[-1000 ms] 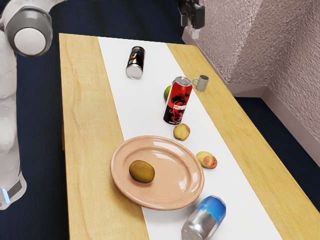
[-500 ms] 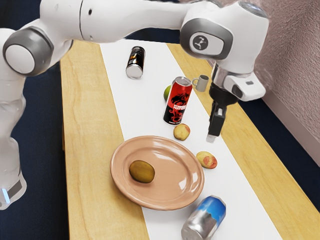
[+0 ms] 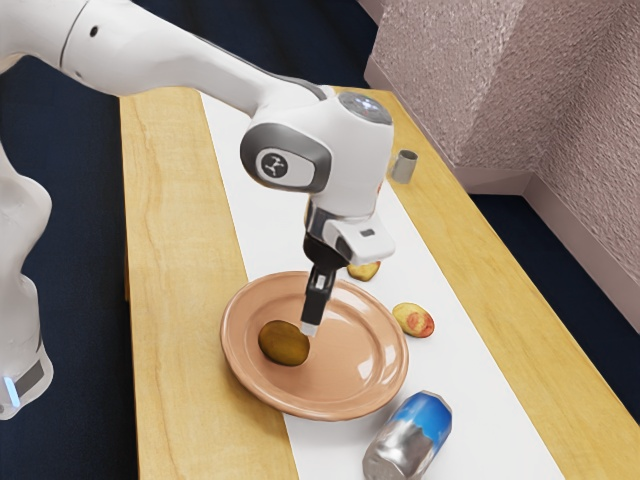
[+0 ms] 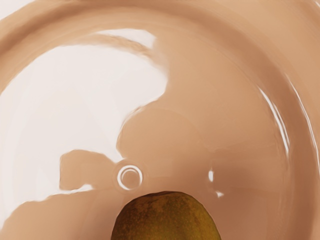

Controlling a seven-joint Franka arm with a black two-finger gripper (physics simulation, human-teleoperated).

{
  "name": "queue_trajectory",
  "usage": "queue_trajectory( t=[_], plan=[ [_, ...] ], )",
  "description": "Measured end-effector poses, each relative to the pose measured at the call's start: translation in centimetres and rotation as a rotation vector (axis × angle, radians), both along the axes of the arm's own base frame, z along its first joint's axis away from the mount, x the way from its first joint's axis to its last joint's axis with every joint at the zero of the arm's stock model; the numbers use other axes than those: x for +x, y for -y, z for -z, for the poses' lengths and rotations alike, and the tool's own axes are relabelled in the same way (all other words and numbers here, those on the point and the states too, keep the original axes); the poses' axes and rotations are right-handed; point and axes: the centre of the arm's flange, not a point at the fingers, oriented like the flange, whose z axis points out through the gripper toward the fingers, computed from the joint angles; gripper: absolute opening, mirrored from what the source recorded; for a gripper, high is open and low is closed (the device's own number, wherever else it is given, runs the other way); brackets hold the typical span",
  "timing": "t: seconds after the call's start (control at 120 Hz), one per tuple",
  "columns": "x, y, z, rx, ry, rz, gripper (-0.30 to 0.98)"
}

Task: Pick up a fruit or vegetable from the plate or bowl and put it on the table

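My gripper (image 3: 310, 328) points down over the tan plate (image 3: 360, 390) in the exterior view, its lower end by the exterior view's right side of the brown-green oval fruit (image 3: 280, 343). Whether it is open or shut is not clear from this side. The fruit lies on the plate's inner surface. From the wrist camera, the top of the same fruit (image 4: 165, 217) shows at the lower edge, just under my hand, with the glossy plate (image 4: 210, 130) around it.
Beside the plate lie a red-yellow fruit (image 3: 413, 320) and a blue-silver can (image 3: 408, 437) on its side. Another yellowish fruit (image 3: 364, 271) is partly behind my hand. A grey mug (image 3: 404, 167) stands farther back on the wooden table (image 3: 180, 250).
My arm has swung in over the table, and my hand has moved from beyond the red-yellow fruit toward the exterior view's left and down to the plate. The fruit has not moved.
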Motion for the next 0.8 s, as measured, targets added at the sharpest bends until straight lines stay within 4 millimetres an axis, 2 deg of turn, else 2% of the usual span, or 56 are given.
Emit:
queue_trajectory(
  t=[0.183, 0.458, 0.8],
  plan=[
    [-0.7, -0.5, 2.4, -0.010, -0.003, -0.008, 0.69],
    [-1.3, -0.8, 2.9, -0.016, 0.012, -0.008, 0.69],
    [-1.7, -2.3, 5.6, 0.002, -0.034, -0.029, 0.69]
  ],
)
